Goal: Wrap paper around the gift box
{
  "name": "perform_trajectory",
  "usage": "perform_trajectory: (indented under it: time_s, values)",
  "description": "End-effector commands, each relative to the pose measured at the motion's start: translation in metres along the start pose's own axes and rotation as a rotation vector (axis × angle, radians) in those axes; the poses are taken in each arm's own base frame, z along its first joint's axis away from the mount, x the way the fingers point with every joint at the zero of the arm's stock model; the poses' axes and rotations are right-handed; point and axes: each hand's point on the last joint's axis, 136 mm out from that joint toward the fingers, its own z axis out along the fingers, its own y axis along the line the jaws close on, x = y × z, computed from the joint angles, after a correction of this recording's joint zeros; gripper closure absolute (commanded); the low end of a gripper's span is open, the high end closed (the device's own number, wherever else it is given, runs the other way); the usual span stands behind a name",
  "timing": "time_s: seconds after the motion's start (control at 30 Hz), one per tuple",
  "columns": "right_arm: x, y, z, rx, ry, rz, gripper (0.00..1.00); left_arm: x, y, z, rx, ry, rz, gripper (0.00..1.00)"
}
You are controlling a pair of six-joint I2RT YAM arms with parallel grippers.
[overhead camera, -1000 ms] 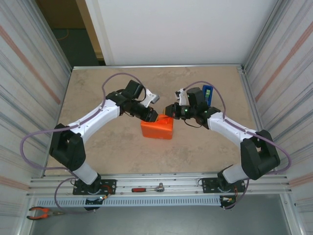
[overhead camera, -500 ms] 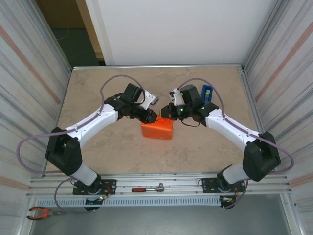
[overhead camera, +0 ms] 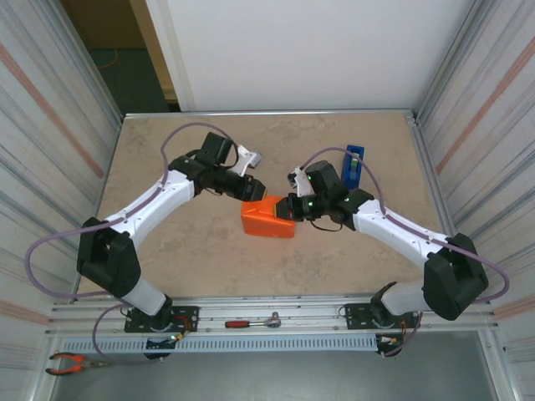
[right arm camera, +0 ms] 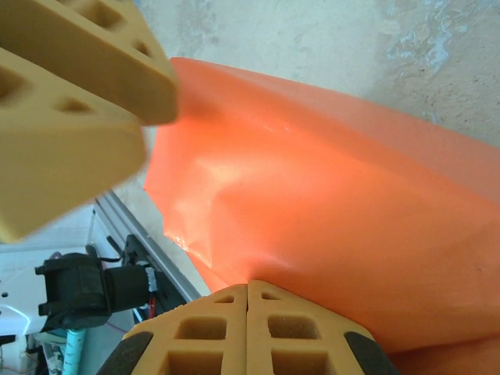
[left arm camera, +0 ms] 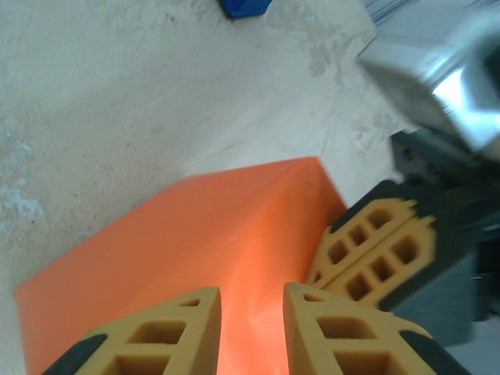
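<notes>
Sitting flat near the middle of the table [overhead camera: 209, 259] as a small squarish gift box [overhead camera: 269, 219], flat top facing up. Wearing plain bright orange paper [left arm camera: 195, 234] drawn over top and visible sides, gleaming, wrinkling slightly on one face, meeting at a sharp corner.

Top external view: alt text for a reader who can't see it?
An orange-wrapped gift box sits mid-table, both arms reaching in: left jaws over its far-left corner, right jaws at its right edge. A blue tape dispenser stands beyond the right arm.
</notes>
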Motion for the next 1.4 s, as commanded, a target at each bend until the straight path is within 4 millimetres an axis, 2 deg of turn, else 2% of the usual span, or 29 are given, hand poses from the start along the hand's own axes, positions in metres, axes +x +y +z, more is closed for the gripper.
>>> perform_trajectory:
  time_s: [0.0,0.2,0.43,0.53,0.6,0.67,0.73,0.8,0.87,0.93,0.97,1.1,1.2,1.37]
  values:
    - [0.024,-0.039,0.005,0.129,0.057,0.045,1.0,0.001,-0.023,-0.01,0.072,0.031,0.022,0.72]
    - [0.025,-0.043,0.008,0.128,0.055,0.058,1.0,0.02,-0.023,0.003,0.061,0.095,0.039,0.8]
    - [0.021,-0.041,0.008,0.119,0.052,0.065,1.0,0.049,0.002,0.02,-0.01,0.171,0.029,0.85]
    - [0.011,-0.034,0.008,0.085,0.045,0.077,1.0,0.063,0.016,0.027,-0.044,0.209,0.024,0.86]
    - [-0.001,-0.025,0.005,0.046,0.037,0.083,1.0,0.07,0.023,0.032,-0.061,0.23,0.022,0.87]
    - [-0.021,-0.01,-0.006,-0.003,-0.001,0.082,1.0,0.073,0.026,0.034,-0.066,0.242,0.017,0.88]
    - [-0.05,0.003,-0.028,-0.057,-0.081,0.079,1.0,0.074,0.027,0.035,-0.068,0.246,0.017,0.88]
    - [-0.086,0.0,-0.06,-0.068,-0.199,0.096,0.97,0.075,0.027,0.035,-0.068,0.246,0.016,0.89]
    - [-0.113,-0.017,-0.087,-0.049,-0.292,0.135,0.88,0.075,0.027,0.034,-0.068,0.247,0.018,0.89]
    - [-0.134,-0.049,-0.11,-0.013,-0.375,0.19,0.74,0.076,0.028,0.035,-0.069,0.248,0.017,0.89]
    - [-0.144,-0.074,-0.123,0.022,-0.418,0.24,0.66,0.077,0.028,0.035,-0.067,0.25,0.015,0.9]
    - [-0.16,-0.163,-0.153,0.085,-0.535,0.413,0.57,0.078,0.029,0.035,-0.074,0.247,0.018,0.95]
    - [-0.163,-0.205,-0.163,0.105,-0.575,0.477,0.55,0.08,0.031,0.035,-0.093,0.244,0.027,1.0]
    - [-0.161,-0.235,-0.152,0.12,-0.545,0.506,0.54,0.082,0.035,0.036,-0.113,0.239,0.035,1.0]
